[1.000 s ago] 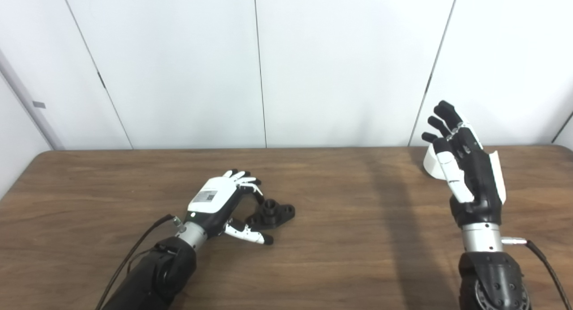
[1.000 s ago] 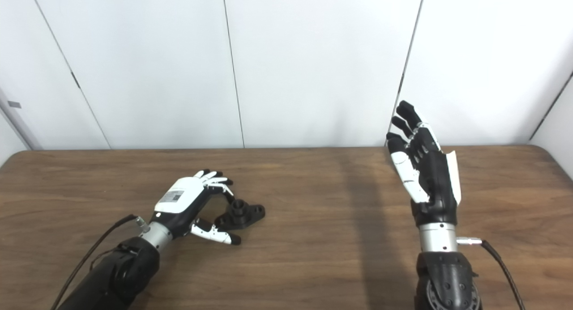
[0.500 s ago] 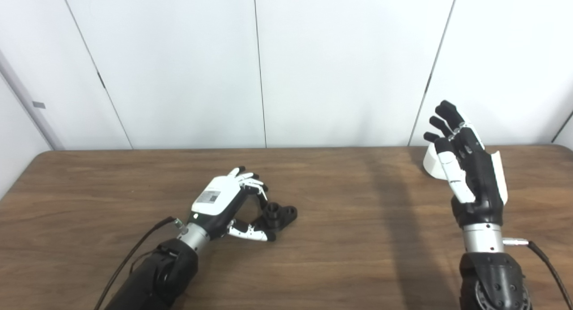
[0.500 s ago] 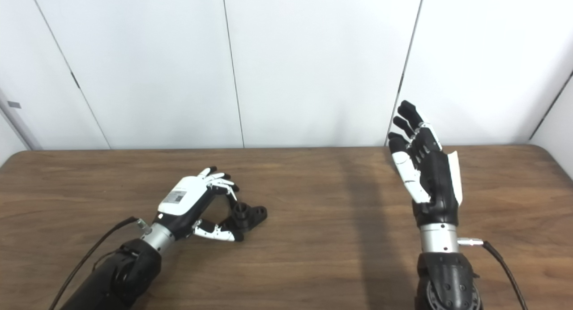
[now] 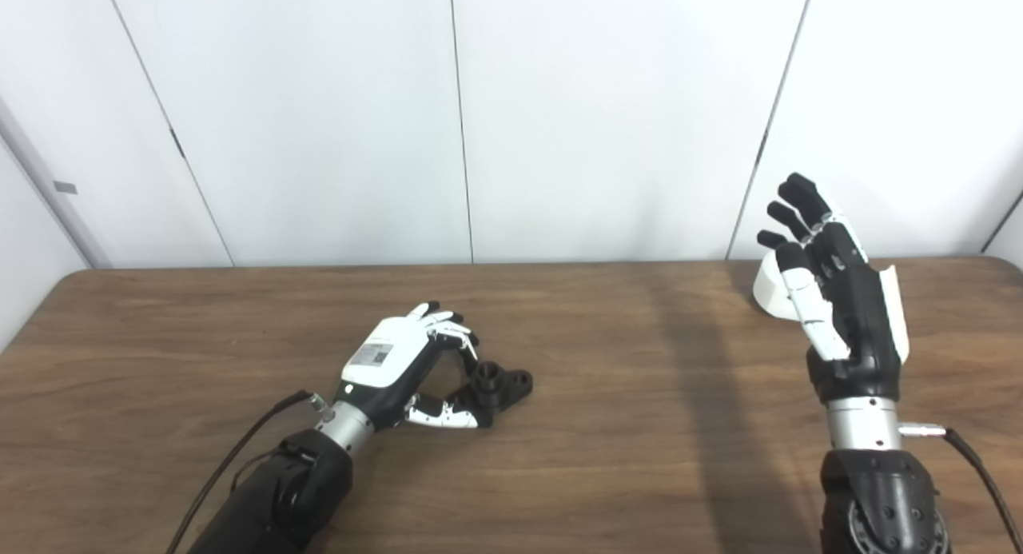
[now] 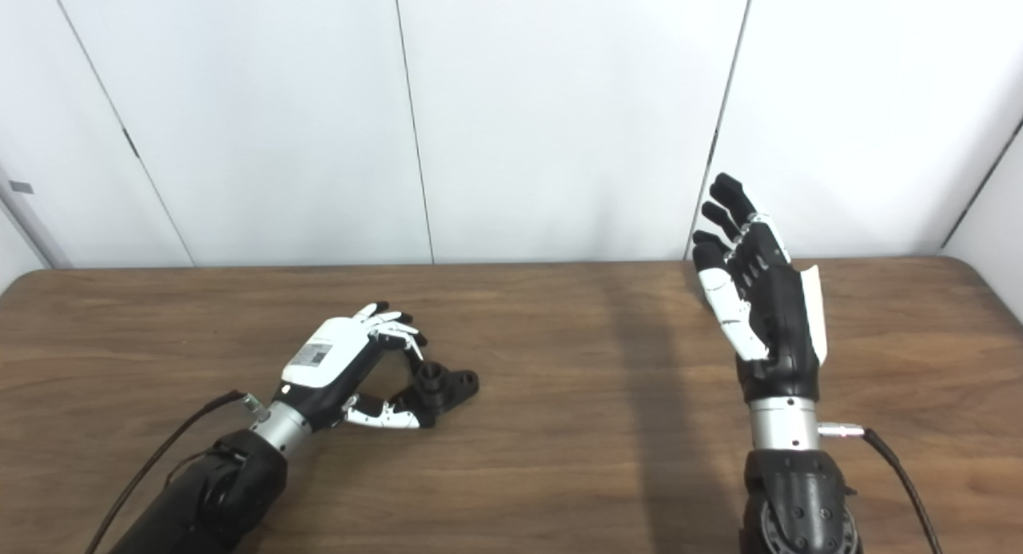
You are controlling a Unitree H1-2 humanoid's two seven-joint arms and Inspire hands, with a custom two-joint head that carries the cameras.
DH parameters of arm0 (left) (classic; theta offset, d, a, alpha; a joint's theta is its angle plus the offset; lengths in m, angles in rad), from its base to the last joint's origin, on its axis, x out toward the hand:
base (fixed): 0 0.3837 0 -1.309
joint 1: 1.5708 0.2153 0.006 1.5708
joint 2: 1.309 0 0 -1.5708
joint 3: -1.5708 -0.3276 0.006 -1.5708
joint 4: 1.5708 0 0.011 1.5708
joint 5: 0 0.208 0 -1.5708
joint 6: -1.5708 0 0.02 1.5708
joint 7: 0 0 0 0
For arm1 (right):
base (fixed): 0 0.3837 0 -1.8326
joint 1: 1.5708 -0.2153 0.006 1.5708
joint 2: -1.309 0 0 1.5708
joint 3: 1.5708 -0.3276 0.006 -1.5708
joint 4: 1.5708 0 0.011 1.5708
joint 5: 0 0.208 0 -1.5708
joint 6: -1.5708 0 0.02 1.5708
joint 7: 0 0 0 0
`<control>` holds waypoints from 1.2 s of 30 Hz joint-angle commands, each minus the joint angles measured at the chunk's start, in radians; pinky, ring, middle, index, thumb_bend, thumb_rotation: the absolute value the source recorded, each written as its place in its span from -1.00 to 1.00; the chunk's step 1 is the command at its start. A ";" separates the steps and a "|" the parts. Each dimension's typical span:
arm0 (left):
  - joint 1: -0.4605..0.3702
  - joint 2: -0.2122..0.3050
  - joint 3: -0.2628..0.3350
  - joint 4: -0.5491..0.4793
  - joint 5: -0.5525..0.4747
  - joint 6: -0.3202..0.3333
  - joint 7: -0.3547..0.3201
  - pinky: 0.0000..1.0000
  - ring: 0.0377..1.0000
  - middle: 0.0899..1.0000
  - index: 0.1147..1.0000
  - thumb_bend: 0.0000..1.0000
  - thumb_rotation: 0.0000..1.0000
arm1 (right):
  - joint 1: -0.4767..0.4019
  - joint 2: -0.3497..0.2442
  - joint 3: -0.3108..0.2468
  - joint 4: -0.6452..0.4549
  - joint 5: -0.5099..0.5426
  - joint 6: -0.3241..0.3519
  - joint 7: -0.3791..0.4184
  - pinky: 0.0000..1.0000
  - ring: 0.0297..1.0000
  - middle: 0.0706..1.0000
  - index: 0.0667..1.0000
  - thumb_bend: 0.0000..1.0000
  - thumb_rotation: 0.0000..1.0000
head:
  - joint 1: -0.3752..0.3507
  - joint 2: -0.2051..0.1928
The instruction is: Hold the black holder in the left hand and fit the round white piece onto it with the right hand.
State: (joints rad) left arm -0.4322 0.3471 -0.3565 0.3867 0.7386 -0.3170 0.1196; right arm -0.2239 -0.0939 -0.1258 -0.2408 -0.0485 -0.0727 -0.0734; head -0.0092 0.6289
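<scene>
The black holder is found lying on the table, just at the fingertips of the half-curled left hand and now gripped, while the round white piece stands far right behind the raised, spread, empty right hand.

Black holder; white round piece; brown wood-grain table; black-and-white hands; white wall.

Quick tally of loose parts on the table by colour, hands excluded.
Black: 1, holder, on the table at the left hand fingers
White: 1, round piece, mostly hidden behind the right hand
Total: 2
</scene>
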 commanded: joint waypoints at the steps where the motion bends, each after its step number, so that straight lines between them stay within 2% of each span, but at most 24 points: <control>1: -0.025 0.007 0.006 0.011 0.003 -0.011 0.021 0.94 0.74 0.44 -0.17 0.05 -0.88 | -0.023 -0.002 -0.005 -0.043 0.002 -0.009 -0.006 0.52 0.71 0.76 0.71 -0.14 0.41 | -0.001 0.000; 8: -0.018 0.008 0.007 0.008 -0.011 -0.020 0.000 0.99 0.75 0.45 -0.16 0.05 -0.88 | -0.027 -0.011 -0.015 -0.058 -0.007 0.011 -0.012 0.52 0.71 0.76 0.72 -0.14 0.44 | -0.003 -0.002; 15: 0.005 0.001 0.004 -0.013 -0.026 -0.024 -0.011 1.00 0.74 0.44 -0.16 0.05 -0.88 | -0.039 -0.023 -0.032 -0.051 0.021 0.003 -0.003 0.58 0.75 0.78 0.73 -0.12 0.38 | -0.015 0.001; 24: 0.043 -0.016 -0.003 -0.055 -0.054 -0.026 -0.036 0.97 0.73 0.45 -0.16 0.05 -0.87 | -0.053 -0.035 -0.032 -0.051 0.001 0.006 -0.007 0.56 0.73 0.77 0.73 -0.16 0.39 | -0.031 0.007; 36: 0.089 -0.049 -0.027 -0.144 -0.030 0.011 -0.081 0.97 0.76 0.46 -0.16 0.05 -0.87 | -0.058 -0.035 -0.027 -0.052 -0.004 0.005 -0.007 0.55 0.74 0.79 0.75 -0.18 0.37 | -0.051 0.007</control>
State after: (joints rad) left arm -0.3385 0.2956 -0.3706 0.2666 0.6964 -0.3111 0.0628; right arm -0.2439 -0.1235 -0.1522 -0.2661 -0.0524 -0.0439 -0.0760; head -0.0583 0.6351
